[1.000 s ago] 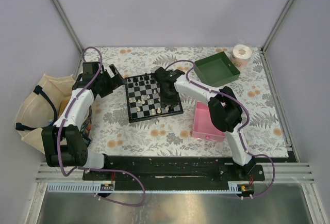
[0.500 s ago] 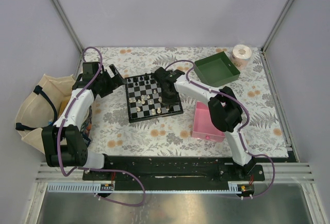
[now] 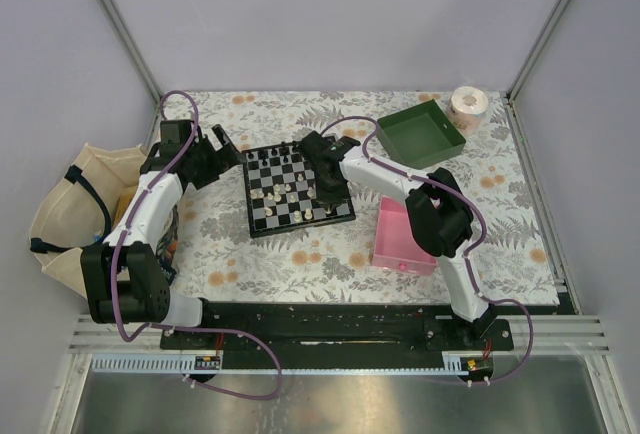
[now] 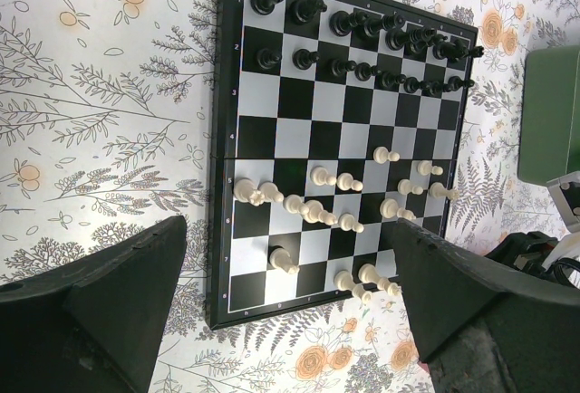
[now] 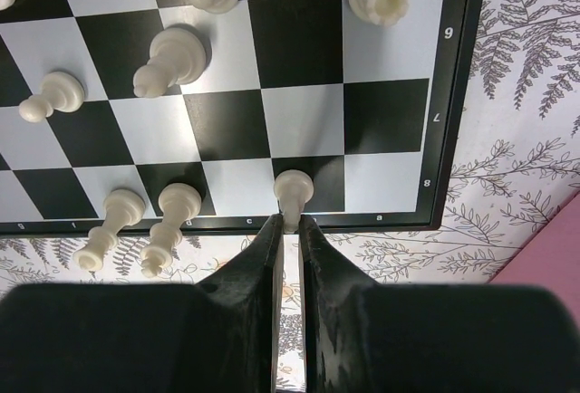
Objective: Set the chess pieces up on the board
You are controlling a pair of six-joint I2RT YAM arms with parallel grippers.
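**Cream-white piece pinched in the board's edge row**

Right-wrist view: we see the right hand [image 5: 290,225] with its two fingers drawn together on one cream-white piece [image 5: 294,189]. The piece stands upright on a black square of the edge row, one square in from the corner. Two further white pieces [image 5: 168,221] stand in the same row, a little apart from it. Left-wrist view: the board [image 4: 225,139] lies flat on the flowered counter [image 4: 109,94]. The black pieces [image 4: 347,22] fill their two rows on the far side, whereas white's men are scattered over the near half, few in line. The left hand [image 4: 288,234] hangs off the board's left edge, fingers wide apart, holding nothing. Overhead, the pink tray [image 3: 405,239] and green tray [image 3: 420,134] lie right of the board.

We judge the step in hand to be the ordering of the white side, black being done. Whether the pinched piece is being taken up or set down we cannot tell. If it is to travel, the next move calls for a straight lift clear of its neighbours before any sideways motion. If it is home, the move is a gentle parting of the fingers that leaves it upright.
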